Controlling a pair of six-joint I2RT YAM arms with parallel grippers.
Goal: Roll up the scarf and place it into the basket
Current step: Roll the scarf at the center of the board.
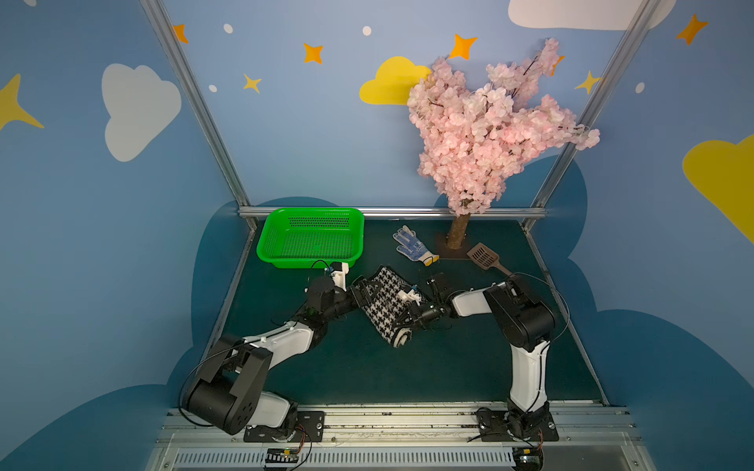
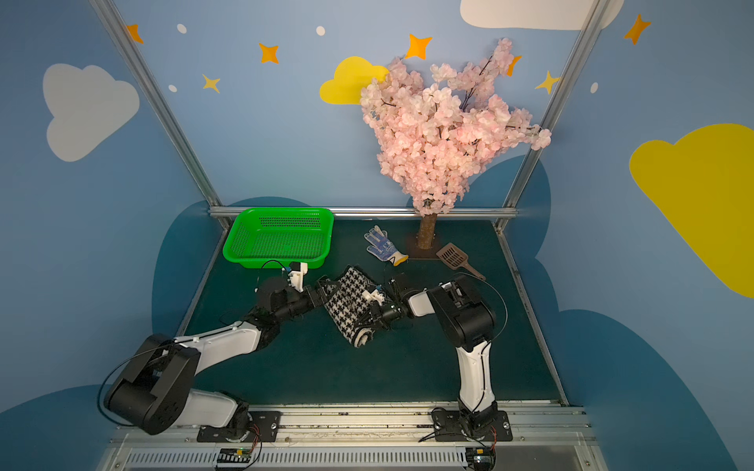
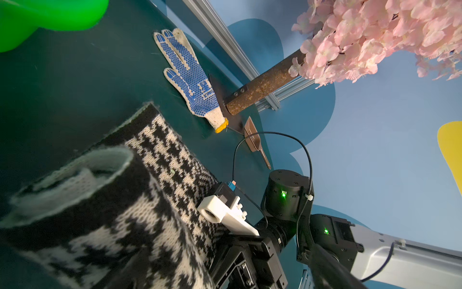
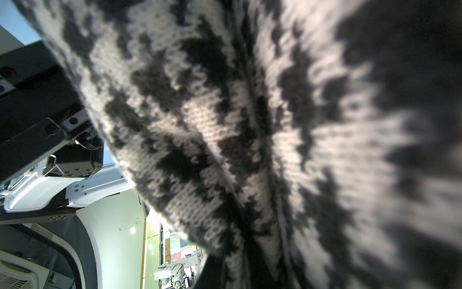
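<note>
The scarf (image 1: 385,306) is only partly rolled into a thick houndstooth cylinder near the middle of the dark green surface (image 1: 367,375), held between the two arms in both top views (image 2: 353,304). Its near end shows a cream-and-black spiral. I cannot tell whether the roll rests on the surface or hangs just above it.

The left claw (image 1: 363,291) sits at the roll's far-left side with its jaws spread wide. From the left wrist view the roll's end (image 3: 155,175) looms close, but whether the jaws press it is unclear. The right claw (image 1: 408,320) is nearly closed, pinching the scarf's knit near the roll's near end; that knit (image 4: 250,125) fills the right wrist view.

The green mesh basket (image 1: 314,211) stands well apart, at the far-left corner, with nothing in it. A blue-dotted work glove (image 1: 414,244) and a brown slotted scoop (image 1: 483,257) lie beside the pink blossom tree (image 1: 489,122).
</note>
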